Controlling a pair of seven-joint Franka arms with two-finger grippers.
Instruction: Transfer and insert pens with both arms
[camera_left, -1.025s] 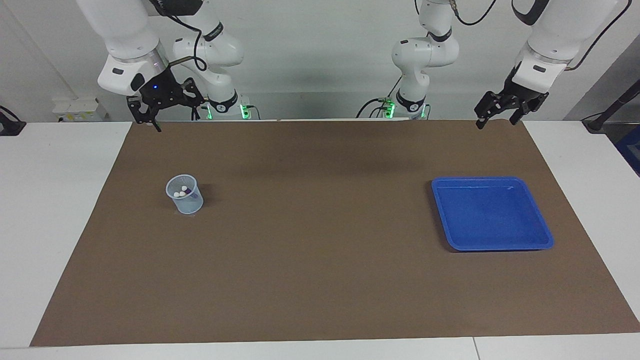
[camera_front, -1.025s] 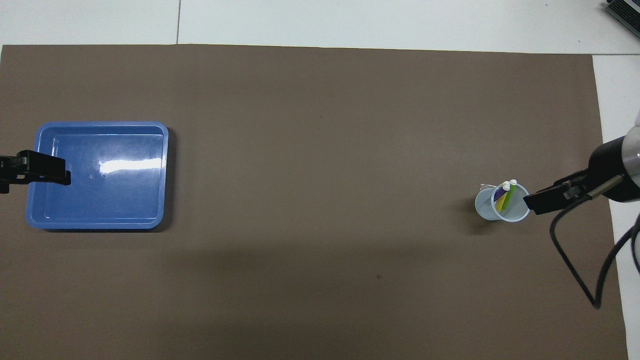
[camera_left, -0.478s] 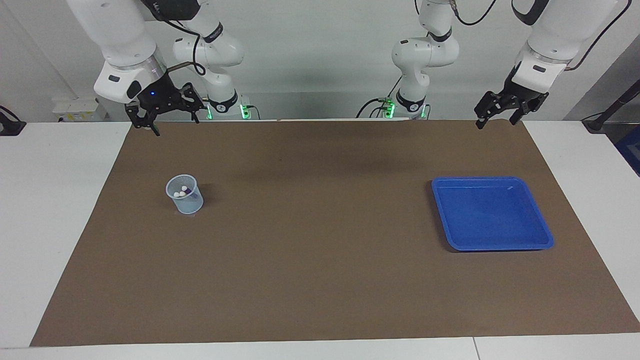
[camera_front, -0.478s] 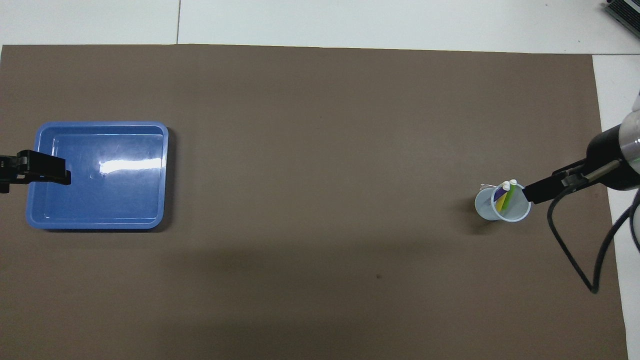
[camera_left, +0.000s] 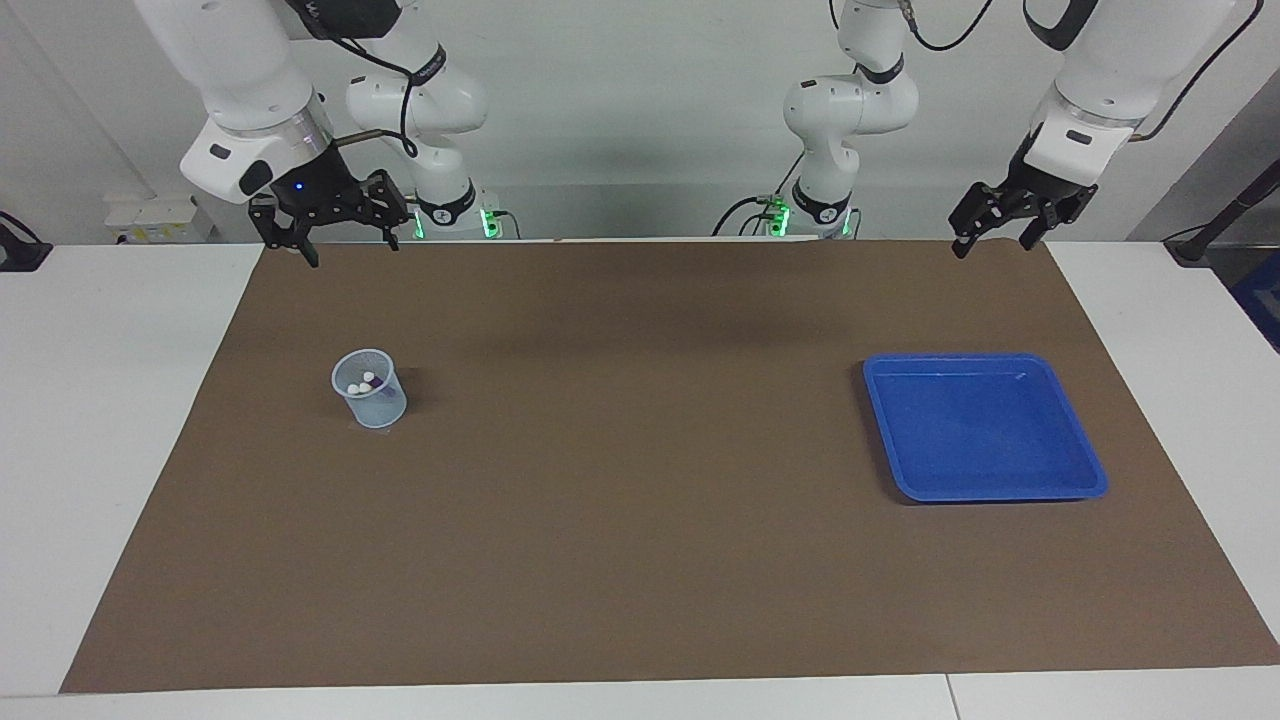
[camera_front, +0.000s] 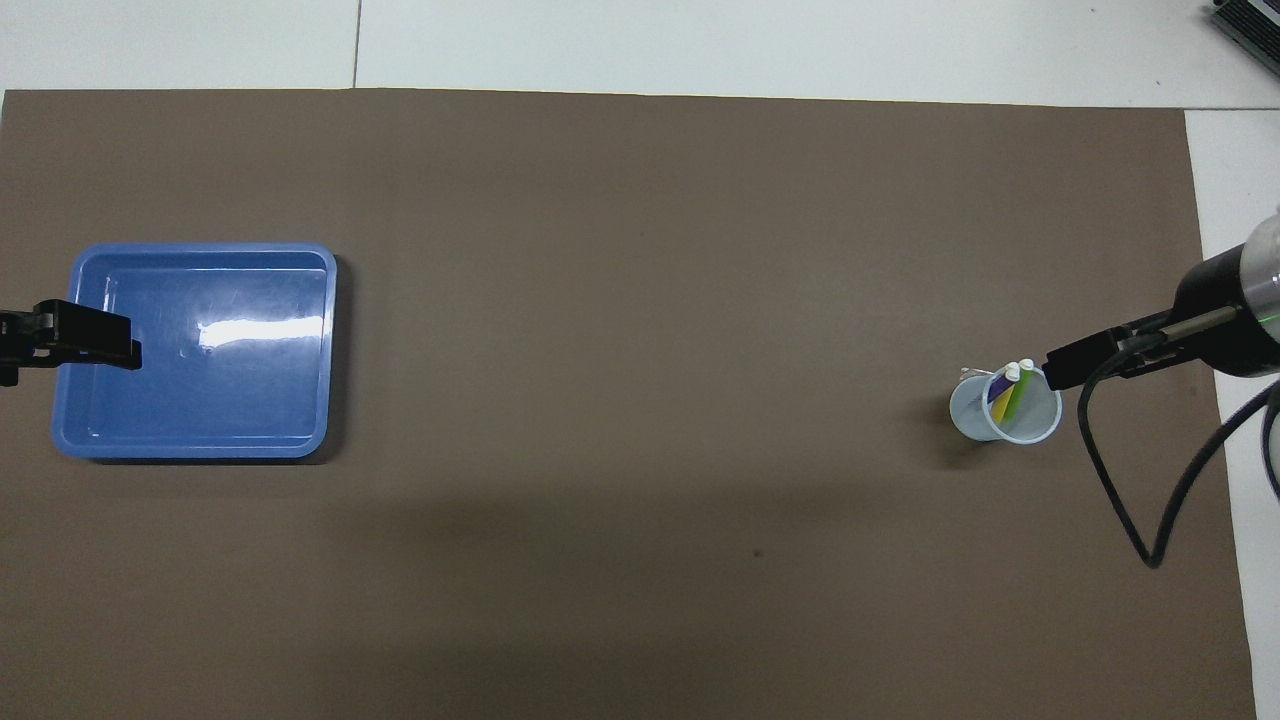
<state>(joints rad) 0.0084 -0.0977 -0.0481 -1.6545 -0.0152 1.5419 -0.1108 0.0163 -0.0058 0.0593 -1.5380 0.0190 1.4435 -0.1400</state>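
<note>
A brown mat (camera_left: 640, 500) is covering most of the white tabletop (camera_left: 100, 420). Toward the left arm's end a blue tray (camera_left: 985, 427) is lying flat on the mat, holding nothing. Toward the right arm's end a small clear cup (camera_left: 369, 389) is standing upright, well apart from the tray.

The pens (camera_front: 1008, 390) are standing together inside the cup, long axes near upright and leaning slightly, whitish caps pointing up at the rim. From overhead the yellow, green and purple barrels are showing side by side; in the facing view only the caps are peeking out.

The left hand (camera_left: 993, 230) is hanging high above the tray, fingers spread wide, holding nothing. The right hand (camera_left: 342, 228) is hovering high above the mat by the cup, also wide and empty. Overhead, both hands are partly cut off by the frame's sides.
</note>
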